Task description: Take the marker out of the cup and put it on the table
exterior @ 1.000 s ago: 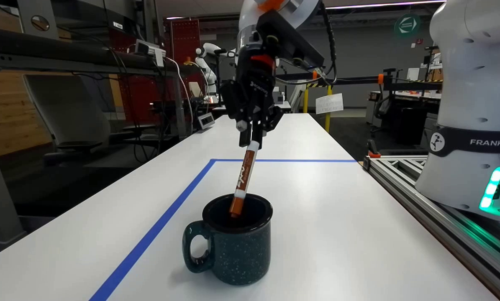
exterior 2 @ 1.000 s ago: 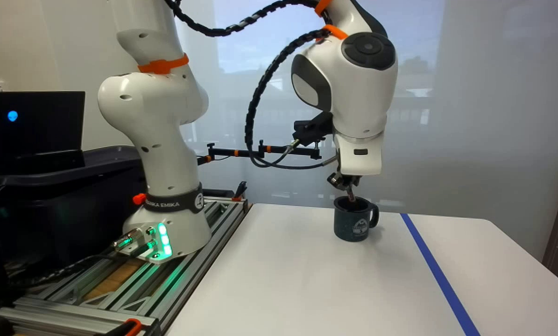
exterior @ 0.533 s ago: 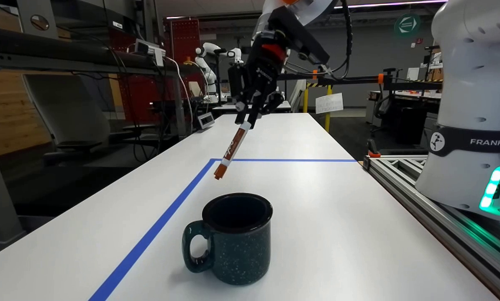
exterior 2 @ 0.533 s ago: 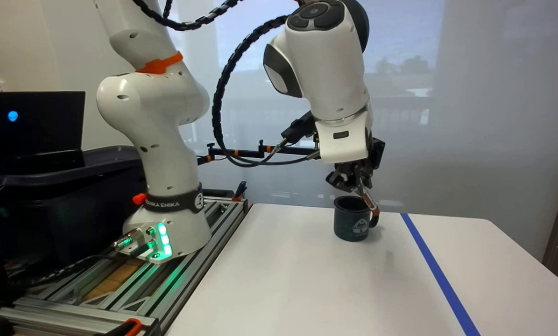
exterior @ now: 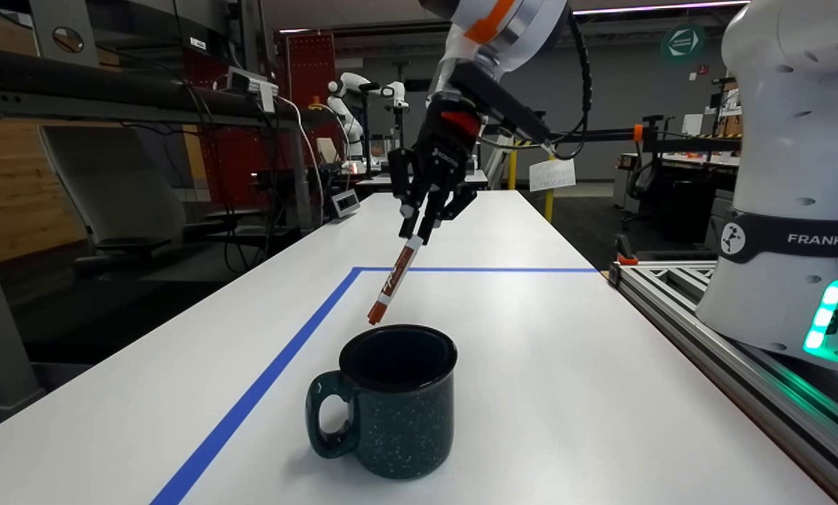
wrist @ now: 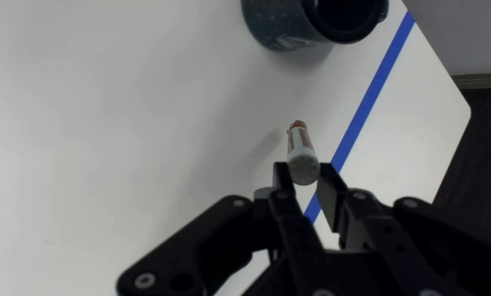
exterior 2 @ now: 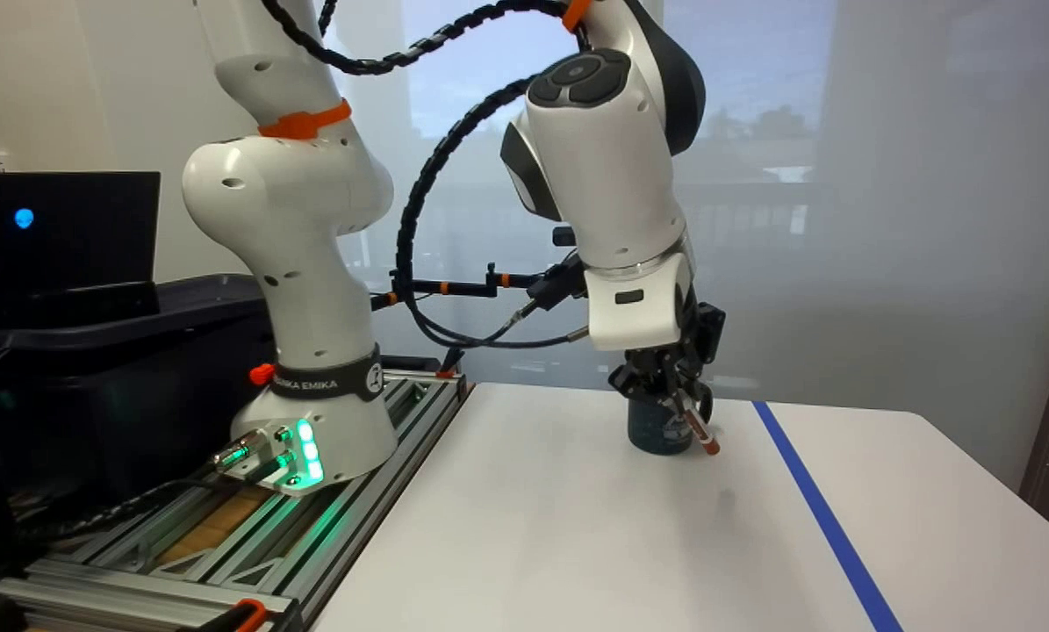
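Grey-walled lab room (exterior: 615, 91): quiet backdrop in an exterior view, grey office chair (exterior: 113, 182) at the far left, all the action up front.
Long white flat tabletop (exterior: 566, 379): our landing strip, crossed by a flat line of blue tape (wrist: 363, 111).
Squat, glossy, dark blue-green speckled mug (exterior: 404, 428): upright, loop handle toward the tape, parked there presumably because the job leaves it be.
Slim brown-and-white plastic marker (exterior: 394, 280): out of the mug and airborne over the tabletop, slanting, brown cap lowest! That lean toward the tape looks meant to clear the mug and lay the marker down flatter.
Black two-fingered metal gripper (wrist: 304, 174): fingertips pinched on the marker's white end, one on each side, probably so nearly the whole length sticks out and can reach the surface ahead of the fingers.
Thin marker shadow (wrist: 263, 146): apart from the cap, so I judge no touchdown yet; lowering looks like the next call.
Hidden bits: in an exterior view the gripper blocks most of the mug's rim, leaving the lower wall (exterior 2: 647, 434) and part of the handle; the top edge of the wrist view crops the mug, its inside goes dark, marker lettering too blurred to trust.
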